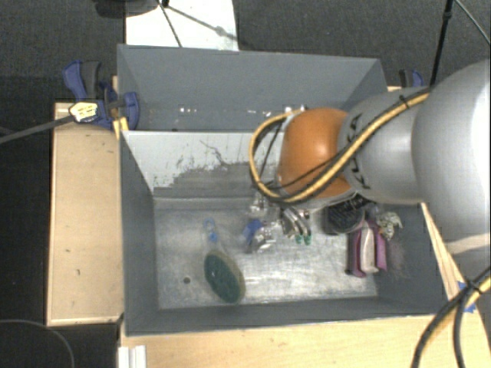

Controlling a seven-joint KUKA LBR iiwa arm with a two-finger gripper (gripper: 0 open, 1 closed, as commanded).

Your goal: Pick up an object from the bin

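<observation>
Pincer [267, 234] sits low mid-bin [140, 228], just beside one small blue piece [251, 231] on its left. Honestly can't tell if it's open or closed. One dark green oval [224, 277] lies near-left of it, long axis tilted near-to-far. One blue bit [209, 231] is further left, and maybe two purple things [367, 251] to the right.
</observation>
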